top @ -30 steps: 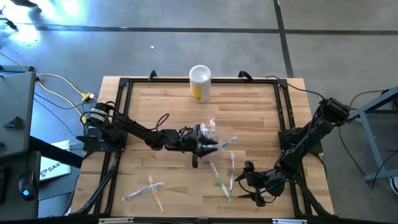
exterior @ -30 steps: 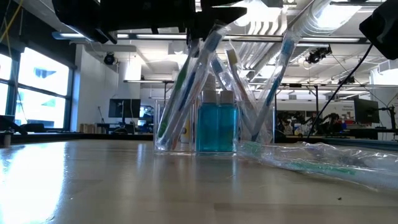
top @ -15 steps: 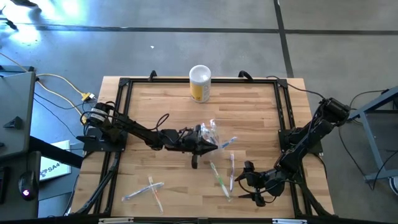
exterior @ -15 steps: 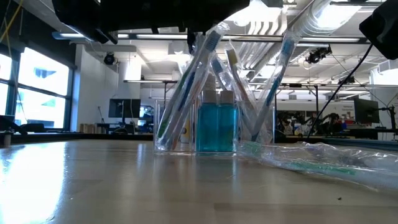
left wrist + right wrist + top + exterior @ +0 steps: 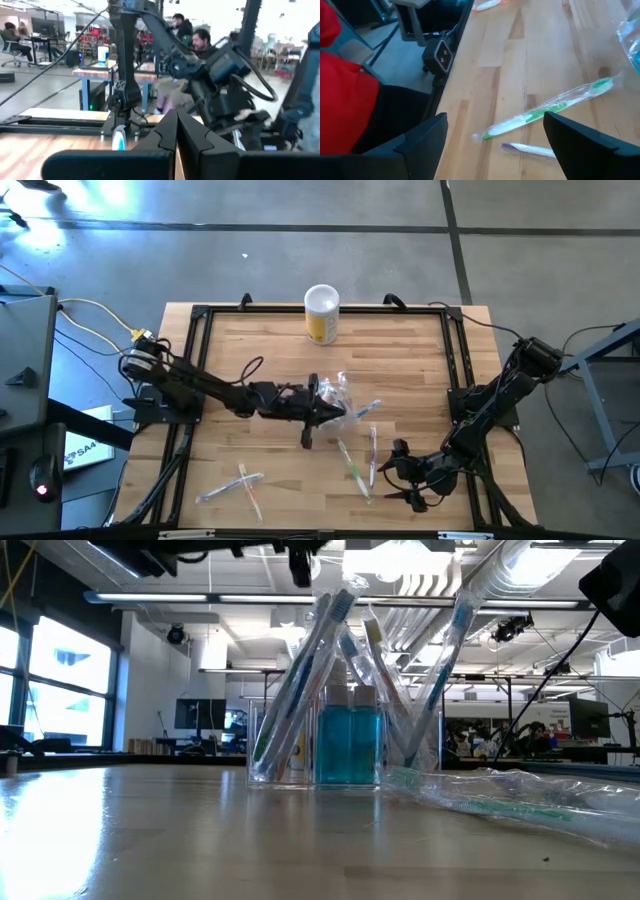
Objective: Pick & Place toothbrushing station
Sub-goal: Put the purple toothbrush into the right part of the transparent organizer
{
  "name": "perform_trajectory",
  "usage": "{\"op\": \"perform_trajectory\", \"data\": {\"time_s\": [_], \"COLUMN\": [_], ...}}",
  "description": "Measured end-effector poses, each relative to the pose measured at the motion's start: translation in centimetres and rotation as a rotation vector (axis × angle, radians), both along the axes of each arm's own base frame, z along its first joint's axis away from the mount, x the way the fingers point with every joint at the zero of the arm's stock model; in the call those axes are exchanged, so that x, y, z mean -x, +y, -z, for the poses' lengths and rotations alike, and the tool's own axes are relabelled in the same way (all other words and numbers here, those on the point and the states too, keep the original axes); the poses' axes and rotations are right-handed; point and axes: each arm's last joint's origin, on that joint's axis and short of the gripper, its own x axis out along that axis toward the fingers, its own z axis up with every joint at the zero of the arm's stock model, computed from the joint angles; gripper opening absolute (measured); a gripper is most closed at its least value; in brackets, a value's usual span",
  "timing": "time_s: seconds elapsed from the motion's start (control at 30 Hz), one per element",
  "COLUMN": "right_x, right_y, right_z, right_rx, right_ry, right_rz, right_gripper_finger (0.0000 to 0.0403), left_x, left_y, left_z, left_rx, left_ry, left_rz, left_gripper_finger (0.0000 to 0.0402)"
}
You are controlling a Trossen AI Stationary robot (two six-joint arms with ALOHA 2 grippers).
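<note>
Loading step under way: left gripper (image 5: 312, 412), pinched shut and empty above the holder (image 5: 342, 402) mid-bench, must reopen for loose toothbrushes (image 5: 358, 462).

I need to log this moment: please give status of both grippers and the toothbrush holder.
Left gripper shut, empty, above the clear holder. Right gripper open, low at near right. Holder upright mid-table; wrapped toothbrushes loose nearby. Yellow canister far back, clear.
</note>
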Motion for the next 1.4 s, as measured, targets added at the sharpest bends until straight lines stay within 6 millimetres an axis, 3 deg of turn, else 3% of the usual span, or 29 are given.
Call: {"op": "perform_trajectory", "data": {"time_s": [0.23, 0.37, 0.7, 1.03, 1.4], "right_x": [-0.2, -0.9, -2.0, -3.8, -4.6], "right_y": [0.4, -0.4, -5.1, -8.0, -7.8], "right_z": [1.4, 1.8, 3.6, 4.0, 8.1], "right_rx": [-0.03, -0.013, -0.109, -0.145, -0.061], "right_ry": [0.075, 0.096, 0.348, 0.36, 0.457], "right_rz": [0.0, 0.048, 0.528, 0.685, 0.745], "right_gripper_finger": [0.0322, 0.0322, 0.0322, 0.0322, 0.0318], "left_x": [2.4, 4.1, 7.5, 8.2, 8.3], "left_y": [-2.4, -4.4, -8.4, -9.0, -8.9], "left_z": [-1.9, -2.0, 0.1, 0.8, 1.1], "left_rx": [-0.131, -0.174, -0.201, -0.209, -0.201], "left_ry": [0.055, 0.181, 0.443, 0.505, 0.528], "left_rz": [0.061, 0.106, -0.038, -0.062, -0.068], "left_gripper_finger": [0.0008, 0.0008, 0.0008, 0.0008, 0.0008]}}
